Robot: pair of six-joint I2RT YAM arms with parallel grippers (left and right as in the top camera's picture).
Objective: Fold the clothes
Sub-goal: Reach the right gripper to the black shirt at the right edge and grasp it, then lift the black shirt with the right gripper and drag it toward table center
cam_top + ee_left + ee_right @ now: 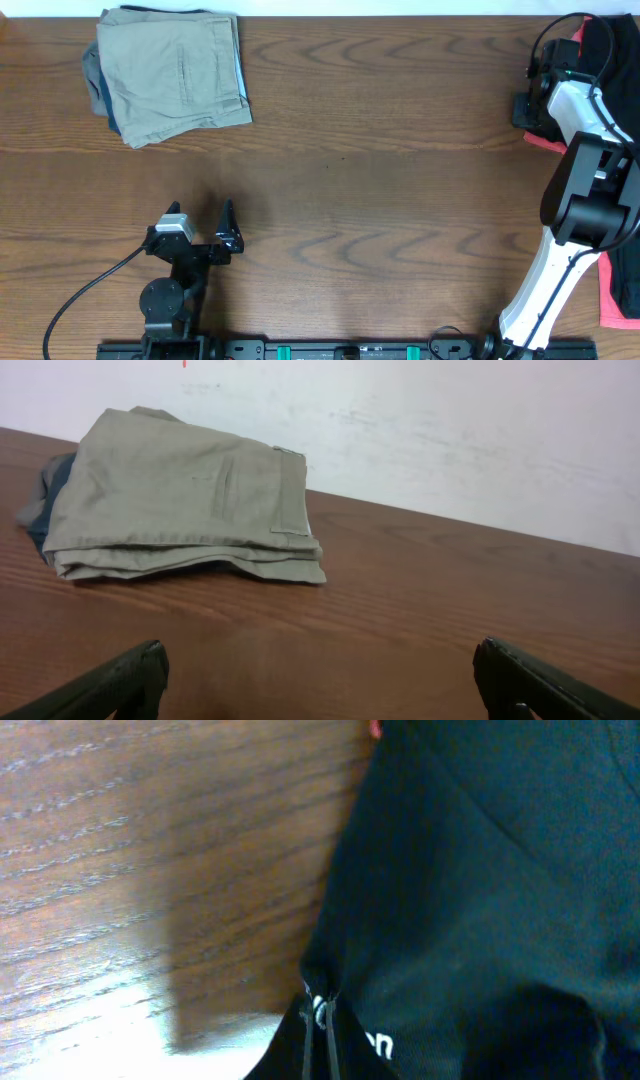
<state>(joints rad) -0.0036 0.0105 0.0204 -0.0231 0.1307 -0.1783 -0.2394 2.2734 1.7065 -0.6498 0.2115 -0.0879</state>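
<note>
The clothes lie at the table's far right: a black garment (600, 45) lies over a red one (547, 143). In the right wrist view the black garment (480, 870) fills the right half of the frame, with white lettering (380, 1045) near my jaws. My right gripper (320, 1025) is shut on a pinch of this black fabric at its edge. From overhead, the right gripper (523, 108) is at the pile's left edge. My left gripper (200, 212) hovers open over bare wood at the front left, with its fingers (125, 678) wide apart and nothing between them.
A folded stack with khaki trousers (170, 75) on top and blue fabric beneath sits at the back left, also ahead of the left gripper as khaki trousers (180, 500). More red fabric (617, 290) lies at the front right edge, behind the right arm (590, 190).
</note>
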